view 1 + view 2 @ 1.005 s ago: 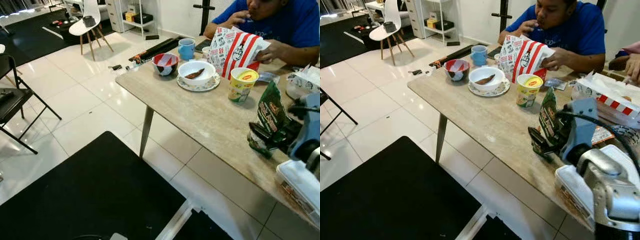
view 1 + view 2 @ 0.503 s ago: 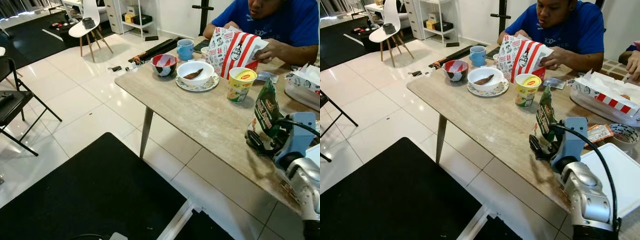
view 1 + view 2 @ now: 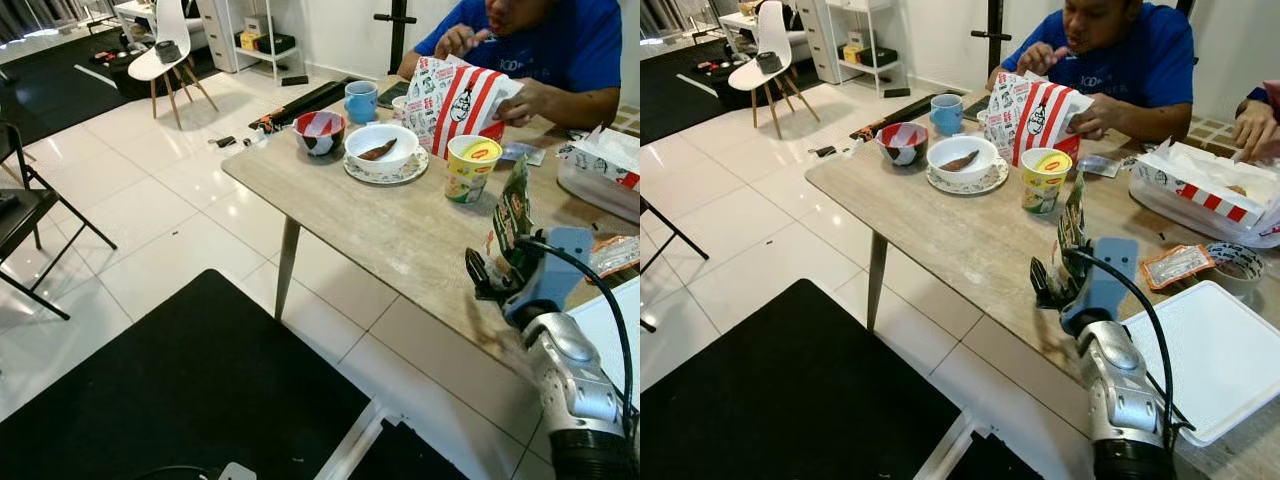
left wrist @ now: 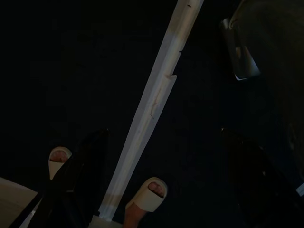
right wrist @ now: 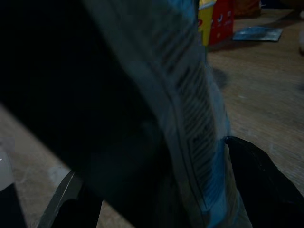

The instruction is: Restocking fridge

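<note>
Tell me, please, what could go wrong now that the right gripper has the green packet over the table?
1. The right gripper holds the thin green foil snack packet low down, so it may flop or slip out.
2. The yellow-lidded noodle cup stands close behind; a swing could topple it.
3. The person's hand on the red-and-white striped paper bag is nearby, so wide moves risk contact.

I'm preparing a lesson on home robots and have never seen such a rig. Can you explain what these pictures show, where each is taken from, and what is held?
This is a walking humanoid robot with two arms. The two wide pictures come from cameras in its head, looking down at a dining table. The two dark pictures come from cameras on its wrists. The right gripper has its jaws wide apart around a green snack packet, held upright above the table edge. On the table stand a white bowl, a yellow cup and a white tray. A person sits eating behind them.
</note>
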### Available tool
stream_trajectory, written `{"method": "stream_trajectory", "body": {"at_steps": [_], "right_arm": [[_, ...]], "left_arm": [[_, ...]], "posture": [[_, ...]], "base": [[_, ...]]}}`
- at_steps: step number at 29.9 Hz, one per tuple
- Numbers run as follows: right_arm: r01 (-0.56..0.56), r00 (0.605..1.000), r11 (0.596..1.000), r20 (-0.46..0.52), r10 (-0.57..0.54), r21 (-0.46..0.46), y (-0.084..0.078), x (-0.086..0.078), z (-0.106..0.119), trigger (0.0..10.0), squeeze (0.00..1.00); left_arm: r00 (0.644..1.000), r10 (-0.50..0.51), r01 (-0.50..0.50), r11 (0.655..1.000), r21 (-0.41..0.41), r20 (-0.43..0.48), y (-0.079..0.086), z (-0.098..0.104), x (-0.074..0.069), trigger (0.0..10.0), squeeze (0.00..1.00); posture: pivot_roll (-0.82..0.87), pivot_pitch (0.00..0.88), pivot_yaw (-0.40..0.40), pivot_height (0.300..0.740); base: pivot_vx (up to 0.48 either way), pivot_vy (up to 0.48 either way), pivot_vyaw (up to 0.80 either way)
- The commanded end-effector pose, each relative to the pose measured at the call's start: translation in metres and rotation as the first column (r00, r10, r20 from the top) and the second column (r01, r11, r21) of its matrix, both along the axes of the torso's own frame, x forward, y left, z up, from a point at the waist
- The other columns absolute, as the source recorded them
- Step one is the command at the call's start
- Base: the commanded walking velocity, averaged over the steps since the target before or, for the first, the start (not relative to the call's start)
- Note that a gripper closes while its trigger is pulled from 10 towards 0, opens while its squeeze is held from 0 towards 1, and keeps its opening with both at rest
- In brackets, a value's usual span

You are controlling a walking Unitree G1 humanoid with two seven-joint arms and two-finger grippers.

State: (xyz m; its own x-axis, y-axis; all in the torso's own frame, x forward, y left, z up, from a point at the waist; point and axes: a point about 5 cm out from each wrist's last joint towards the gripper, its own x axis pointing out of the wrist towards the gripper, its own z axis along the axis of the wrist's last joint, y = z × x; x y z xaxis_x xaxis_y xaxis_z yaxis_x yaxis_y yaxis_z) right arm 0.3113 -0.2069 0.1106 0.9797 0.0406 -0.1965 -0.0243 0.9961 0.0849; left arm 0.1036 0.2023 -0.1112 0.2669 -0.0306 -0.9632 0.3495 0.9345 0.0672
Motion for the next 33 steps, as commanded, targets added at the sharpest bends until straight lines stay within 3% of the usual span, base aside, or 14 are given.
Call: {"method": "stream_trajectory", "body": {"at_steps": [1, 17, 24, 29, 30, 31, 32, 33], "right_arm": [[0.008, 1.000, 1.000, -0.005, -0.008, -0.012, 0.004, 0.002, -0.004, 10.0, 0.00], [0.179, 0.983, 0.983, 0.051, -0.177, -0.048, 0.007, 0.027, -0.003, 10.0, 0.00], [0.182, 0.982, 0.983, 0.056, -0.181, -0.019, 0.012, 0.035, -0.001, 10.0, 0.00], [0.214, 0.976, 0.976, 0.052, -0.212, -0.048, 0.018, 0.045, 0.000, 10.0, 0.00], [0.228, 0.973, 0.972, 0.052, -0.225, -0.052, 0.017, 0.045, 0.000, 6.3, 0.00], [0.247, 0.968, 0.967, 0.055, -0.244, -0.055, 0.015, 0.046, 0.000, 1.6, 0.00], [0.263, 0.964, 0.963, 0.058, -0.260, -0.058, 0.014, 0.047, 0.001, 1.6, 0.00], [0.275, 0.960, 0.960, 0.062, -0.271, -0.057, 0.012, 0.048, 0.001, 0.0, 0.00]], "left_arm": [[1.000, -0.006, 0.007, 1.000, 0.022, -0.011, 0.008, 0.001, -0.003, 10.0, 0.00], [1.000, -0.002, 0.002, 1.000, 0.008, -0.011, 0.004, 0.000, -0.003, 10.0, 0.00], [1.000, 0.001, -0.001, 1.000, 0.006, -0.010, 0.003, 0.000, -0.003, 10.0, 0.00], [1.000, 0.008, -0.008, 1.000, 0.004, -0.012, 0.002, -0.001, -0.005, 10.0, 0.00], [1.000, 0.009, -0.009, 1.000, 0.003, -0.012, 0.002, -0.001, -0.005, 10.0, 0.00], [1.000, 0.011, -0.011, 1.000, 0.003, -0.012, 0.002, -0.001, -0.005, 10.0, 0.00], [1.000, 0.012, -0.012, 1.000, 0.003, -0.012, 0.002, -0.001, -0.005, 10.0, 0.00], [1.000, 0.013, -0.013, 1.000, 0.003, -0.013, 0.002, -0.001, -0.005, 10.0, 0.00]], "posture": [[-0.11, 0.051, 0.097, 0.740], [-0.10, 0.049, 0.087, 0.740], [-0.09, 0.047, 0.084, 0.740], [-0.08, 0.044, 0.078, 0.740], [-0.08, 0.044, 0.078, 0.740], [-0.08, 0.044, 0.076, 0.740], [-0.08, 0.044, 0.076, 0.740], [-0.08, 0.044, 0.076, 0.740]], "base": [[0.000, 0.000, 0.00], [0.000, 0.000, 0.00], [0.000, 0.000, 0.00], [0.000, 0.000, 0.00], [0.000, 0.000, 0.00], [0.000, 0.000, 0.00], [0.000, 0.000, 0.00], [0.000, 0.000, 0.00]]}}
